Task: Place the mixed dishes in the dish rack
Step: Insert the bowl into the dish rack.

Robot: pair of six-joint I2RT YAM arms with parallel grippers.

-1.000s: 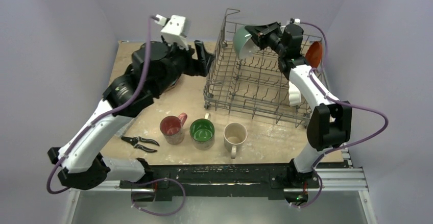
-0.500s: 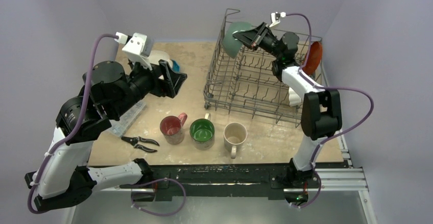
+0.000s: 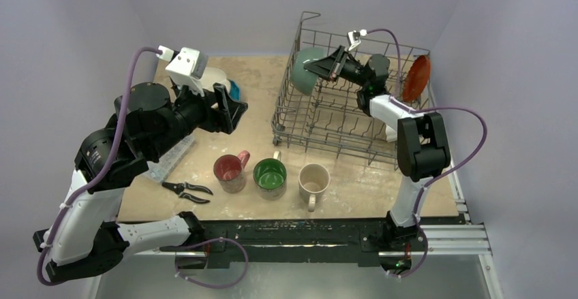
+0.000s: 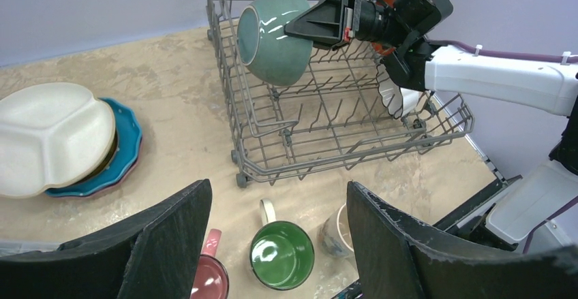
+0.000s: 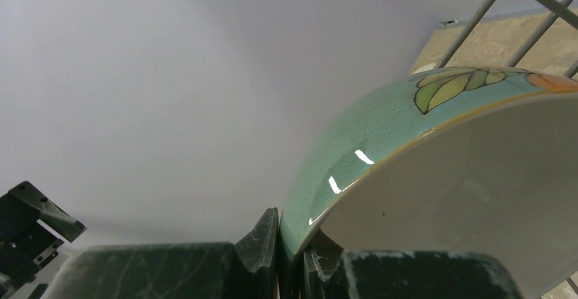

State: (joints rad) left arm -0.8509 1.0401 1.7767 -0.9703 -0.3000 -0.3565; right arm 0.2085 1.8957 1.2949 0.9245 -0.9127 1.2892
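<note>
My right gripper (image 3: 332, 67) (image 5: 292, 251) is shut on the rim of the teal bowl (image 3: 307, 69) (image 4: 272, 37) (image 5: 422, 142). It holds the bowl on its side over the far-left part of the dish rack (image 3: 286, 108) (image 4: 293, 169). An orange plate (image 3: 416, 74) and a small white bowl (image 4: 390, 95) stand at the rack's right end. My left gripper (image 3: 228, 108) (image 4: 278, 186) hangs open and empty above the table, between the plate stack (image 4: 51, 135) and the rack. A red mug (image 3: 228, 169), a green mug (image 3: 270, 175) and a cream mug (image 3: 314, 180) stand in a row in front.
Black-handled pliers (image 3: 187, 190) lie near the front left. A clear plastic box (image 3: 167, 156) sits partly under my left arm. A blue plate (image 4: 129, 142) shows under the white divided plate. Walls close in on both sides and behind.
My left arm pulled back leftward from beside the rack, uncovering the plate stack. My right gripper swung the teal bowl left and lower over the rack's far-left part.
</note>
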